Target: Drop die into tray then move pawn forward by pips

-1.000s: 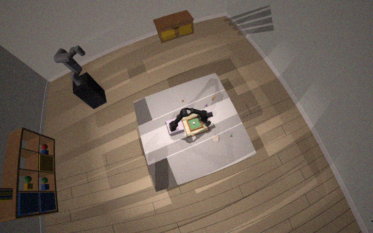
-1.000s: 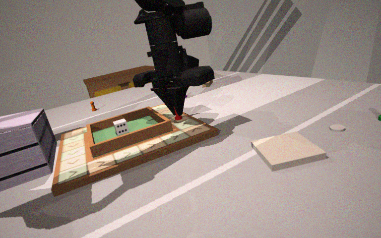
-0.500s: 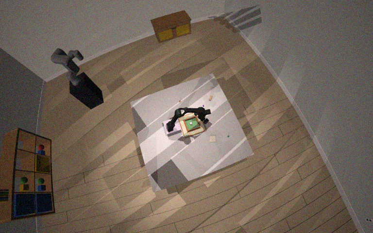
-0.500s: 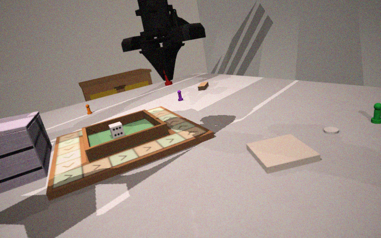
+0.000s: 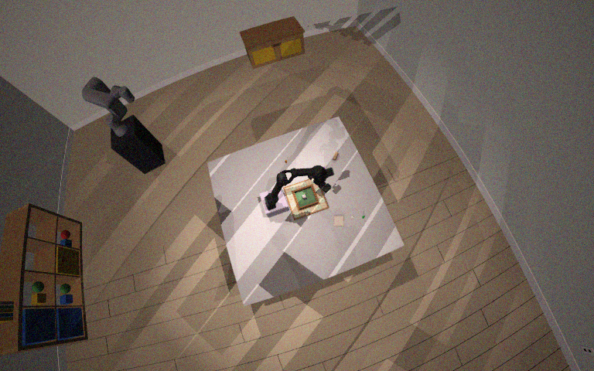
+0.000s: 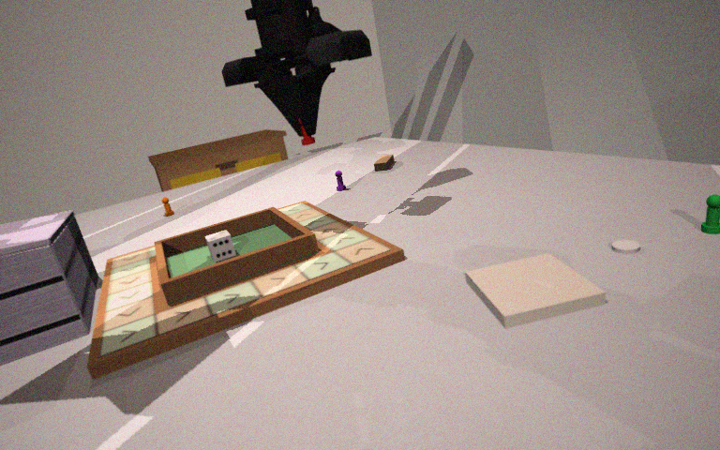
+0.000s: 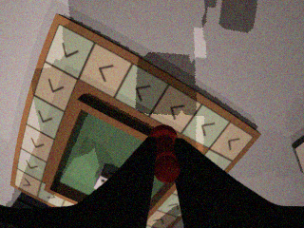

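Note:
My gripper [image 6: 307,131] [image 7: 163,144] is shut on the red pawn [image 6: 307,141] [image 7: 167,167] and holds it upright, well above the board [image 5: 289,199] [image 6: 217,322]. In the wrist view the pawn overlaps the tray's wall and the arrowed squares beside it. The white die [image 5: 304,196] [image 6: 220,247] [image 7: 102,181] lies in the green-floored tray [image 6: 238,274] [image 7: 85,161]. Six pips show on its side in the exterior view. Its top face is too faint to read. The fingers partly cover the tray in the wrist view.
A grey slatted box [image 6: 31,286] stands left of the board. An orange pawn [image 6: 167,206], a purple pawn [image 6: 339,181] and a brown block [image 6: 383,162] stand behind. A beige slab [image 6: 533,289], a white disc [image 6: 625,246] and a green pawn [image 6: 712,216] are to the right.

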`<action>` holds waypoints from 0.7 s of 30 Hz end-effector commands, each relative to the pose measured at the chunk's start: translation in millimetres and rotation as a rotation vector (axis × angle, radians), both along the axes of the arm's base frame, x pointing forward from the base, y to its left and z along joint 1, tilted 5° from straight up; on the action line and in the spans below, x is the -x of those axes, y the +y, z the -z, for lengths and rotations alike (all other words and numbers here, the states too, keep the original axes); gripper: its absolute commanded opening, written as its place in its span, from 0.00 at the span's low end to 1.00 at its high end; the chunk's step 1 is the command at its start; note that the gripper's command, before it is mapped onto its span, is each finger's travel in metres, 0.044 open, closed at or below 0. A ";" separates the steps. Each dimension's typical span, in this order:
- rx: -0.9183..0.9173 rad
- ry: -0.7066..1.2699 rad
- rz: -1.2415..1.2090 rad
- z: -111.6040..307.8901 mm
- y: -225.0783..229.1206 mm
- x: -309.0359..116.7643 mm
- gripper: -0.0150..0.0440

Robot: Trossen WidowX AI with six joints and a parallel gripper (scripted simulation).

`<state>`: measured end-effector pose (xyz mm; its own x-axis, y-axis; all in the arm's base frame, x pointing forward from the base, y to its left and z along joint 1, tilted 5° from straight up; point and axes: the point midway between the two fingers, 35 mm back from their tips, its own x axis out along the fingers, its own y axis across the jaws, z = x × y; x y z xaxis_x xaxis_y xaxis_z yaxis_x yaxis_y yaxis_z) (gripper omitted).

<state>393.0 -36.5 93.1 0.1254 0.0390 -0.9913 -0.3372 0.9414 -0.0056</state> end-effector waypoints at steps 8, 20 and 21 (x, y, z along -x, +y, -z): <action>-0.004 0.017 -0.001 50.4 62.4 -3.3 0.25; -0.004 0.017 -0.001 85.2 63.9 -6.9 0.25; -0.004 0.017 -0.001 85.2 63.9 -6.9 0.25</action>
